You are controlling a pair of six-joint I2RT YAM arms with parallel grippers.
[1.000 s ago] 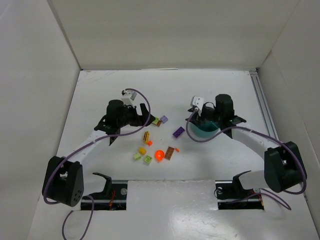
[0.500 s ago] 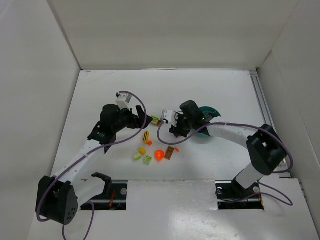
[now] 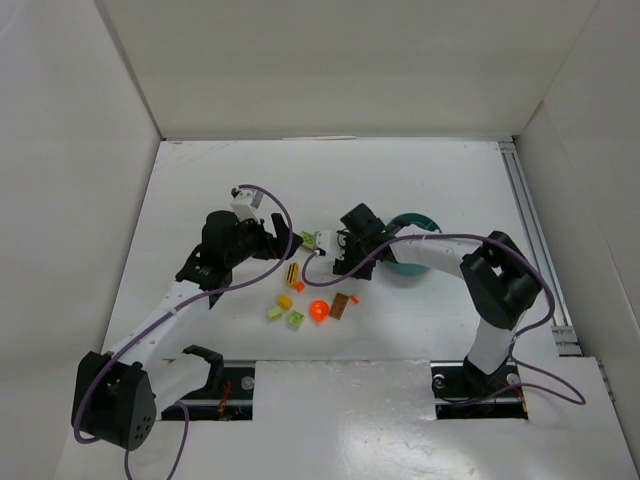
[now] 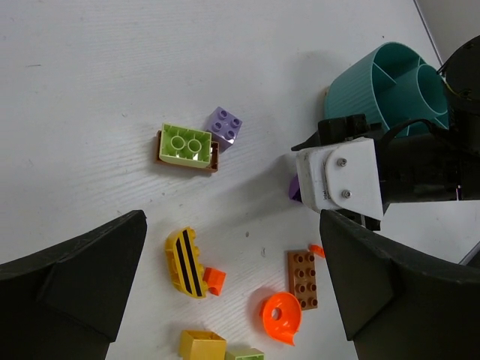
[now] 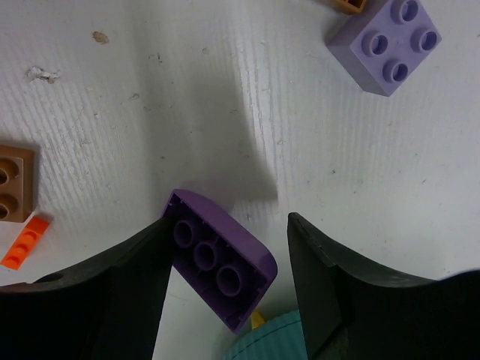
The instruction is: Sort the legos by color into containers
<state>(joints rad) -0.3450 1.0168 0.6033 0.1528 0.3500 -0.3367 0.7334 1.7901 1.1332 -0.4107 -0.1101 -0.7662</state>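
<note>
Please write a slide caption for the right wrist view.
Open right gripper straddling a purple brick that lies underside up.

Nothing to read here

No words, logos or numbers on the bricks, the bowl or the surface in any view. Closest thing to a mark is the black stripes on the yellow brick. The white block just has two screws.

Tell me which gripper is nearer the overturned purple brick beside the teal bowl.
Right. The right gripper straddles the purple brick, with an open finger on either side. The left gripper hangs apart, off to the brick's left in the top view.
</note>
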